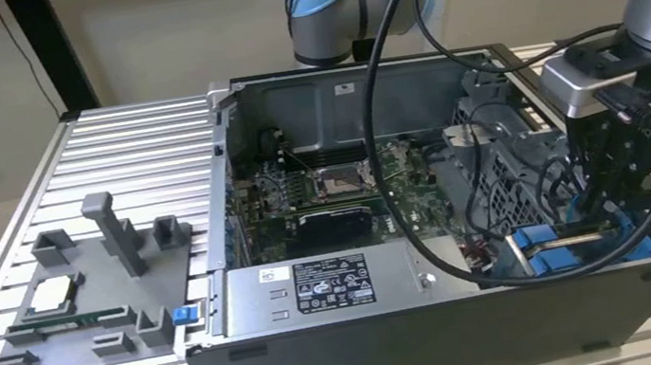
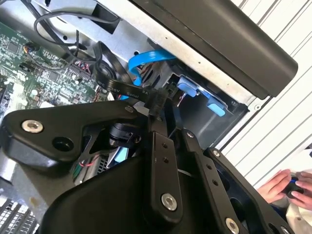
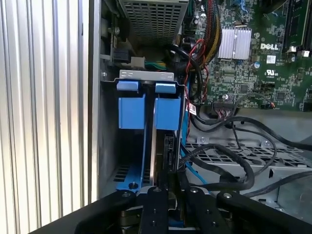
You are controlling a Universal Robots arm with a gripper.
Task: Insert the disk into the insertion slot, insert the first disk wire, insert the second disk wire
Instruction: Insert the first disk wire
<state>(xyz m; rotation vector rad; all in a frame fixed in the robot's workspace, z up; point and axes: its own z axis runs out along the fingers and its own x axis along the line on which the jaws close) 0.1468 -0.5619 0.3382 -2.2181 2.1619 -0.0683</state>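
The disk sits on edge in the insertion slot [image 3: 146,74], its blue carrier frame [image 3: 168,112] showing beside a second blue frame [image 3: 131,105]. In the exterior view the blue frames [image 1: 550,251] lie at the case's front right corner. My gripper [image 2: 157,116] is shut on the black connector [image 2: 157,100] of a flat black disk wire [image 2: 122,88]. It hangs just above the disk's edge, where the connector [image 3: 168,151] meets the drive, with the fingers [image 3: 155,204] straddling it. A blue wire [image 2: 146,57] curves past behind. In the exterior view the gripper [image 1: 609,200] reaches down into the bay.
The grey power-supply box [image 1: 315,289] and motherboard [image 1: 327,192] fill the case's middle. Loose black cables [image 3: 229,161] cross the perforated cage. A grey fixture tray [image 1: 86,293] lies at the exterior view's left. A person's hands [image 2: 287,187] rest beyond the case.
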